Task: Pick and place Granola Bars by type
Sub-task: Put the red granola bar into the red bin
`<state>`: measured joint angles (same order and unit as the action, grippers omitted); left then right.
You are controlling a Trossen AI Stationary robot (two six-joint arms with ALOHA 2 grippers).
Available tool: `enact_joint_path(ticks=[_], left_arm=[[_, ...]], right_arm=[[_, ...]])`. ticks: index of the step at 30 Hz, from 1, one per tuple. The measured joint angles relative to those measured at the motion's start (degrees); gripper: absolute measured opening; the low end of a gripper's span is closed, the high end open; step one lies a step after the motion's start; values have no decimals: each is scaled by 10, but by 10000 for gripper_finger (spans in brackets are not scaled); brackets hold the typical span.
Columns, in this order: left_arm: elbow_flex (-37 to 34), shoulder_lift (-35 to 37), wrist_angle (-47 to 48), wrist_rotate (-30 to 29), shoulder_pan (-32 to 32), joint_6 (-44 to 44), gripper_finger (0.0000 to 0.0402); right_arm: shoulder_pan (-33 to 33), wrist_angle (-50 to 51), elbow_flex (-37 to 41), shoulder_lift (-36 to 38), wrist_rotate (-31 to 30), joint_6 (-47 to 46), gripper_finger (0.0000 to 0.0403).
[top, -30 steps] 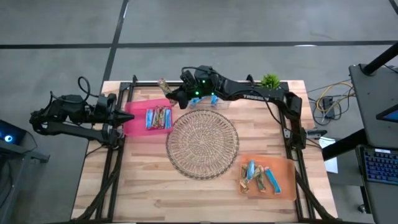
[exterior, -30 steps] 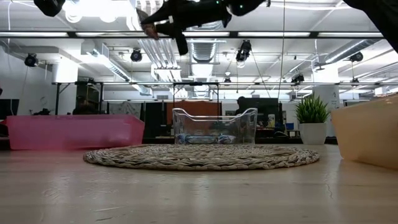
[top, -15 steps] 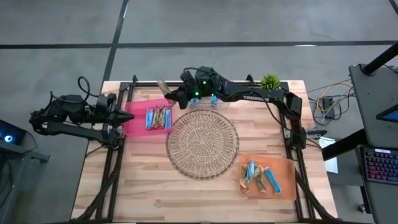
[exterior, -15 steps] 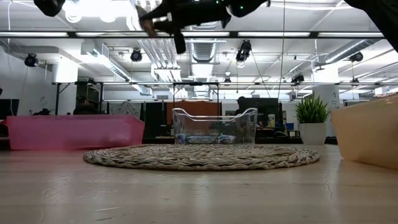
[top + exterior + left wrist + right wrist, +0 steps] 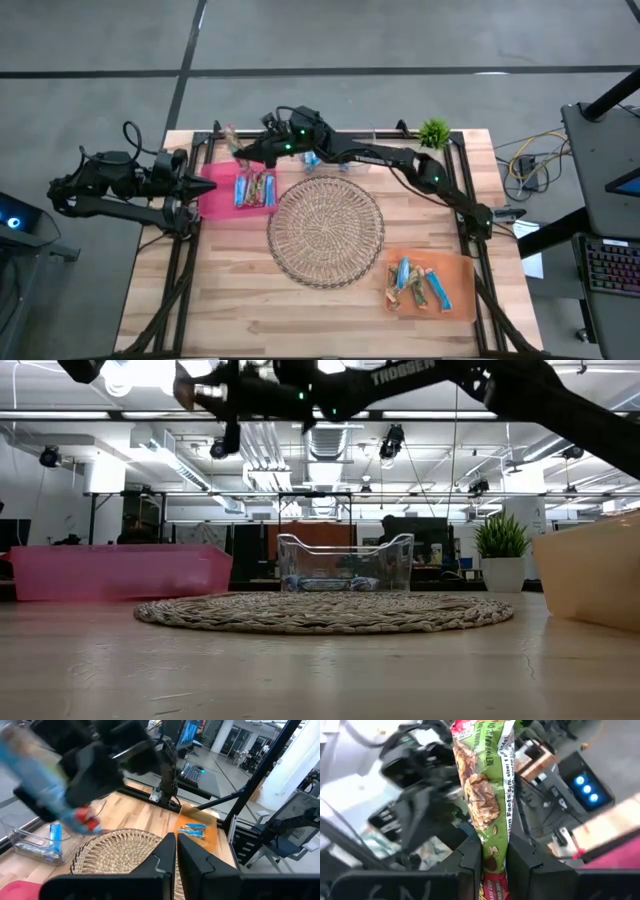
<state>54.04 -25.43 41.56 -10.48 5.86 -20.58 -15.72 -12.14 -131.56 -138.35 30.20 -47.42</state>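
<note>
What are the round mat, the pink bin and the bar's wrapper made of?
Mat: looks like woven wicker or straw, matte, with visible spiral braiding. Pink bin: probably translucent plastic with smooth walls. Bar in the right gripper: glossy printed film wrapper, likely plastic, wrinkled.

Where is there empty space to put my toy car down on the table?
Bare wood lies along the near edge, between the wicker mat and the orange tray, and below the pink tray. The far edge is crowded: the clear bin and right gripper holding a granola bar.
</note>
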Motion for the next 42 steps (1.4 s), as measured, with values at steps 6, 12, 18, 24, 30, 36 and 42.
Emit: enact_joint_path(ticks=[6,12,18,24,30,36,42], left_arm=[[0,0,0,0,0,-4,0],[0,0,0,0,0,-5,0],[0,0,0,-2,0,-10,0],[0,0,0,-10,0,-19,0],[0,0,0,-11,0,-19,0],[0,0,0,-12,0,-20,0],[0,0,0,-16,0,-21,0]], right_arm=[[-9,2,57,1,-1,-54,54],[2,42,79,1,-12,-83,54],[9,43,119,1,-67,-174,54],[8,46,154,1,-98,-259,54],[11,48,177,1,-109,-281,54],[14,47,185,1,-115,-289,54],[15,45,189,1,-138,-283,77]])
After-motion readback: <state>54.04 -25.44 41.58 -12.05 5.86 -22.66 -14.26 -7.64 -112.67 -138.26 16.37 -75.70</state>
